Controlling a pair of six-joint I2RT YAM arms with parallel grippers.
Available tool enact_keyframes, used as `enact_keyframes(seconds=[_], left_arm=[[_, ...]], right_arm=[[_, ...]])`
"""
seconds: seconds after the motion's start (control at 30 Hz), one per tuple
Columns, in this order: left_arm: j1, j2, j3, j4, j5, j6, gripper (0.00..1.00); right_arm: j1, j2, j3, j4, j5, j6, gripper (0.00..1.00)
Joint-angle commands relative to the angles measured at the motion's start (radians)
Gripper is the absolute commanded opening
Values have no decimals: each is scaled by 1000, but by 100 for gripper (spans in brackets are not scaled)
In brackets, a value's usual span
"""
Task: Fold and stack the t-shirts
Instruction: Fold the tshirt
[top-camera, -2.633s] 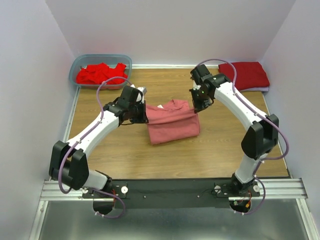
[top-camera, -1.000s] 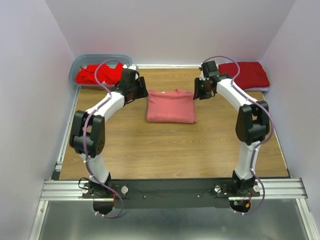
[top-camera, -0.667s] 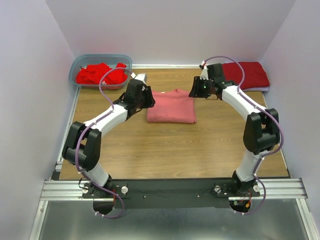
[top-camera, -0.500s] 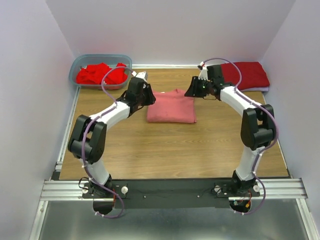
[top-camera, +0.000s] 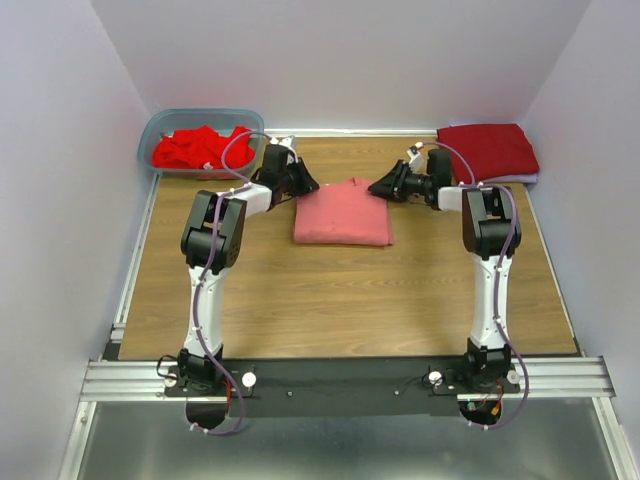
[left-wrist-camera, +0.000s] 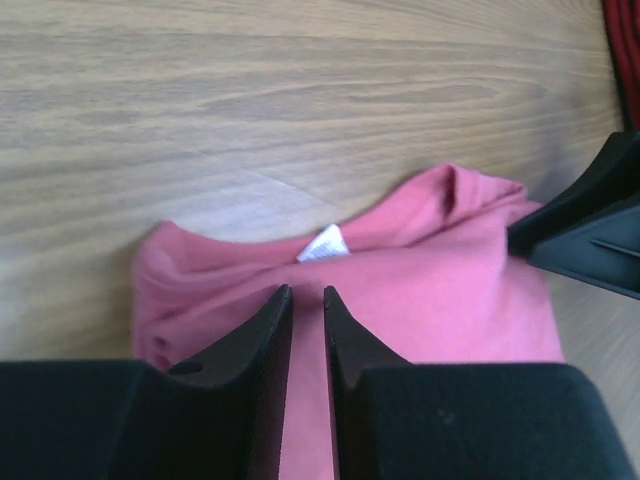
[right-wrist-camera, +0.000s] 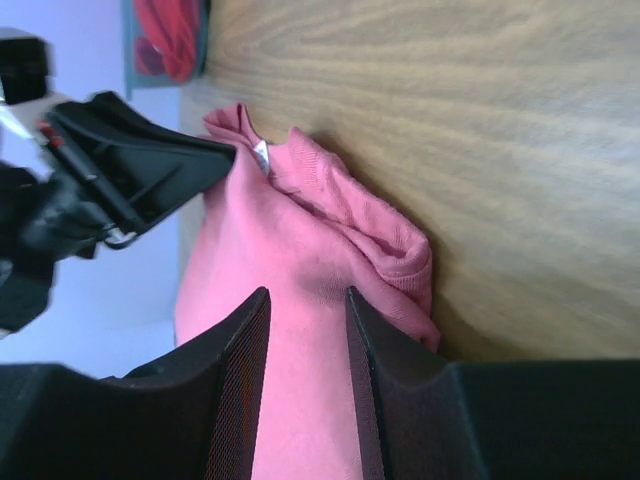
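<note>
A salmon-pink t-shirt (top-camera: 340, 212) lies folded in the middle of the table, collar at the far edge. My left gripper (top-camera: 306, 185) is low at its far left corner, jaws a narrow slit apart, nothing between them (left-wrist-camera: 307, 290). My right gripper (top-camera: 381, 187) is low at its far right corner, jaws partly open and empty (right-wrist-camera: 307, 292). The shirt shows under both, in the left wrist view (left-wrist-camera: 430, 290) and the right wrist view (right-wrist-camera: 300, 230), with its white label (left-wrist-camera: 322, 243). Bright red t-shirts (top-camera: 200, 148) lie crumpled at the back left. A darker crimson t-shirt (top-camera: 488, 150) lies folded at the back right.
The red shirts lie in a translucent blue-grey tub (top-camera: 160, 125) in the back left corner. White walls close in the table on three sides. Both arms stretch far forward, elbows raised over the table's sides.
The pink shirt, held up by both grippers 2.6 s ago, now lies flat and folded. Both grippers let go, drew back, then came in low at its far corners.
</note>
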Motion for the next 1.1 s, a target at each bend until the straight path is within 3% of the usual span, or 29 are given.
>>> enact_keyframes(seconds=[0.0, 0.23, 0.47, 0.6, 0.83, 1.07], left_arm=[[54, 80, 63, 14, 99, -41, 25], [99, 34, 50, 13, 91, -29, 27], [76, -188, -44, 13, 77, -6, 51], [33, -378, -186, 26, 56, -31, 52], [-56, -538, -533, 128, 79, -135, 31], [-5, -422, -720, 254, 93, -196, 15]], right_arm=[[-36, 63, 40, 169, -49, 113, 43], [-55, 5, 8, 167, -54, 112, 45], [-46, -196, -91, 169, -83, 156, 50], [-4, -291, -198, 180, -112, 178, 50], [112, -340, -411, 307, -132, 237, 42], [112, -212, -499, 385, -136, 219, 29]])
